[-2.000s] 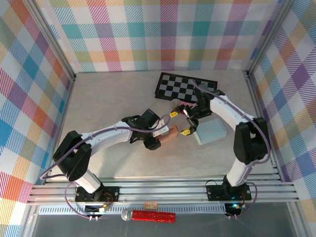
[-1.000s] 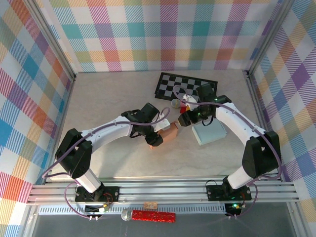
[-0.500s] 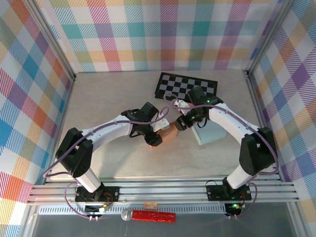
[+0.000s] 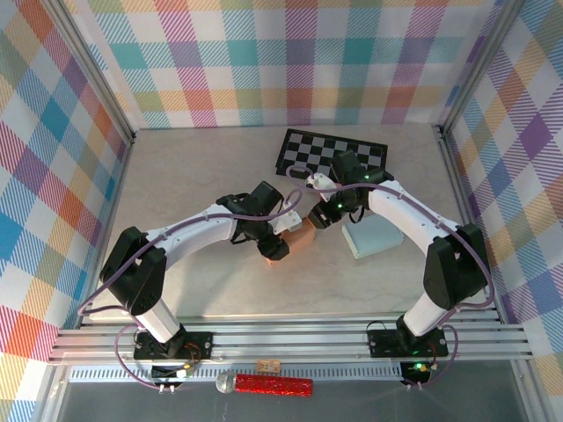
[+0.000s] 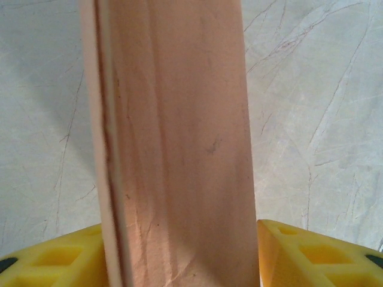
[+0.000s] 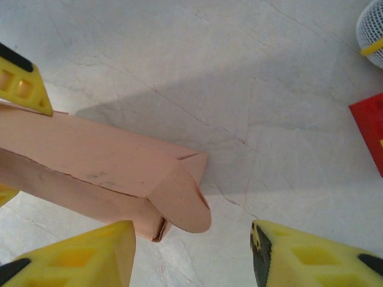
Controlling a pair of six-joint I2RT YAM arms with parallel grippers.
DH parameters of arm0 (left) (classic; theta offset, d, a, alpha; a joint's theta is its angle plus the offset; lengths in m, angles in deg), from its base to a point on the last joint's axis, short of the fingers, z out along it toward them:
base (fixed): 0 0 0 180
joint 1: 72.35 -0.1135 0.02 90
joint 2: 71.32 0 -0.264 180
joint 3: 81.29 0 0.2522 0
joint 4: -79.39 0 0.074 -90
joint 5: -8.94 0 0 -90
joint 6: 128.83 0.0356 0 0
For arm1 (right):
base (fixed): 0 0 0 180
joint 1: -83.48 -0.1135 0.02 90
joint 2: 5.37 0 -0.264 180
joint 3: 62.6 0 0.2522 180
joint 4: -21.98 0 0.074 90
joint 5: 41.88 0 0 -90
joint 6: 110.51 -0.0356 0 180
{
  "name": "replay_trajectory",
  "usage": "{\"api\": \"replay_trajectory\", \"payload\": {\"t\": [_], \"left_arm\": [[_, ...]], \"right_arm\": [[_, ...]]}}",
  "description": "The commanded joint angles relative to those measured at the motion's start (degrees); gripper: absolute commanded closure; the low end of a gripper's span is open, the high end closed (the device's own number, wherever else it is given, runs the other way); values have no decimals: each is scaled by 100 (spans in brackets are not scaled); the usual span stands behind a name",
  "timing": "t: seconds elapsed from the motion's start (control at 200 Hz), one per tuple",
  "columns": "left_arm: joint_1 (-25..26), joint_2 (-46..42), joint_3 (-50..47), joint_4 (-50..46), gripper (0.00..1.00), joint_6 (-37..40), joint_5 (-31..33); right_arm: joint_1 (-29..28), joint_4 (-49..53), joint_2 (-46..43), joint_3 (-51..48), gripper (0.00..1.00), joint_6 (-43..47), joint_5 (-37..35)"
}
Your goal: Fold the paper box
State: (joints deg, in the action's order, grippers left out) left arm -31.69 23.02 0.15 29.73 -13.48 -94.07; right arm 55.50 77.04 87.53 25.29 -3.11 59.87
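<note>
1. Left wrist view: the left gripper [image 5: 179, 239] has its yellow fingers [image 5: 54, 257] pressed on the two flanks of the paper box [image 5: 179, 119]. The box runs from 6 o'clock straight up to 12 o'clock.
2. Right wrist view: the right gripper [image 6: 191, 239] has its jaws spread and holds nothing. The box comes in from 9 o'clock, and its rounded end flap [image 6: 182, 206] hangs loose just above the gap between the fingers.
3. Top external view: the box [image 4: 303, 239] lies near the middle of the table [image 4: 202, 176]. A blue-grey block [image 4: 374, 236] sits at its 3 o'clock and a chessboard [image 4: 330, 154] at its 1 o'clock.
4. Progress, as judged: the body is already a closed long sleeve, but the end flap is not tucked in, so closing the ends is left.
5. Change from two seconds earlier: the right gripper has made about a quarter turn, staying close to the box's free end. The left gripper has kept its pinch, and the box has barely shifted.
</note>
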Motion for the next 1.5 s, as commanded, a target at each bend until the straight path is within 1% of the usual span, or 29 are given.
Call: {"api": "replay_trajectory", "payload": {"t": [0.0, 0.13, 0.225, 0.4, 0.48, 0.565, 0.735, 0.91, 1.115, 1.225, 1.35, 1.41, 1.495], "left_arm": [[-67, 48, 164, -83, 43, 120, -138], [-76, 66, 193, -104, 44, 158, -140], [-96, 53, 184, -119, 44, 214, -131], [-155, 42, 176, -146, 44, 252, -131], [-173, 31, 171, -137, 44, 252, -140], [-182, 53, 199, -153, 44, 251, -164], [-180, 116, 263, -185, 45, 258, -115], [-182, 158, 340, -224, 46, 261, -62], [-182, 171, 351, -233, 47, 265, -39], [-182, 165, 351, -233, 47, 260, -30], [-182, 171, 351, -233, 47, 252, -34], [-182, 175, 341, -233, 47, 245, -26], [-182, 185, 342, -224, 47, 245, -17]], "right_arm": [[-31, -67, -186, -146, 43, 85, -29], [-31, -167, -147, -220, 43, 207, 56], [-35, -141, -12, -91, 44, 263, 144], [-40, -157, 112, 60, 48, 254, 513], [-48, -109, 180, 149, 51, 250, 548], [-49, -87, 234, 228, 55, 224, 637], [-75, 14, 303, 354, 70, 171, 706], [-102, 53, 233, 292, 77, 131, 615], [-127, 47, 175, 195, 82, 103, 474], [-137, 45, 154, 178, 83, 83, 366], [-145, 46, 122, 175, 86, 61, 315], [-137, 54, 113, 174, 86, 39, 285], [-154, 41, 84, 147, 80, 4, 241]]}}
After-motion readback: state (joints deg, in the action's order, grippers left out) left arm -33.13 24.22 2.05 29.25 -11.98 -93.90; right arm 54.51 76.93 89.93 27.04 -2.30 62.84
